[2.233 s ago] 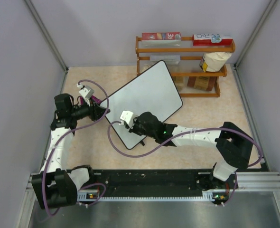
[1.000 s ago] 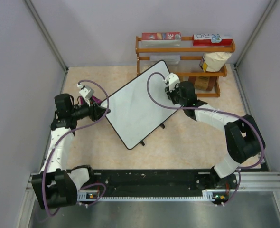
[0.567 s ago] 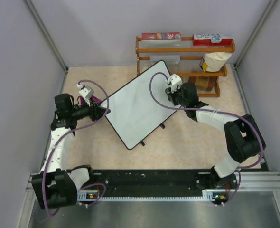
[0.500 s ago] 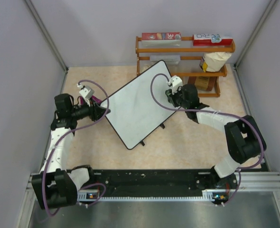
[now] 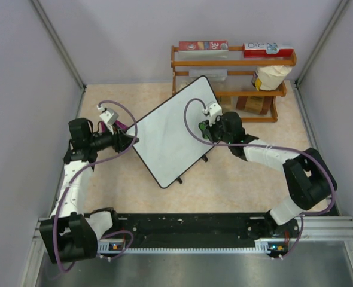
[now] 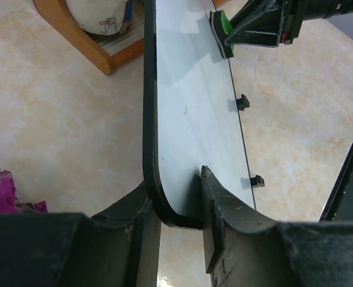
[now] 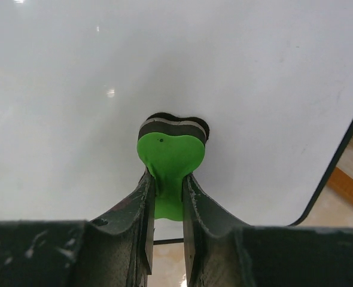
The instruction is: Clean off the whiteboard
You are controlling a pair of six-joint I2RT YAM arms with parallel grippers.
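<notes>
Green eraser (image 7: 170,152) in the extended right end effector (image 7: 167,179) touches the whiteboard (image 7: 164,60).

On the top shelf of the wooden rack (image 5: 233,61), the long red box (image 5: 203,45) at the left carries a white "30" near its right end; the rest of its print is too small for me to read. Just beside it, the red-and-white box (image 5: 268,49) shows large letters on its white part that look like "R" and "O", though I can't be sure of the word. From the left wrist view, a white container (image 6: 99,15) standing in the rack bears a small duck-like outline drawing.
</notes>
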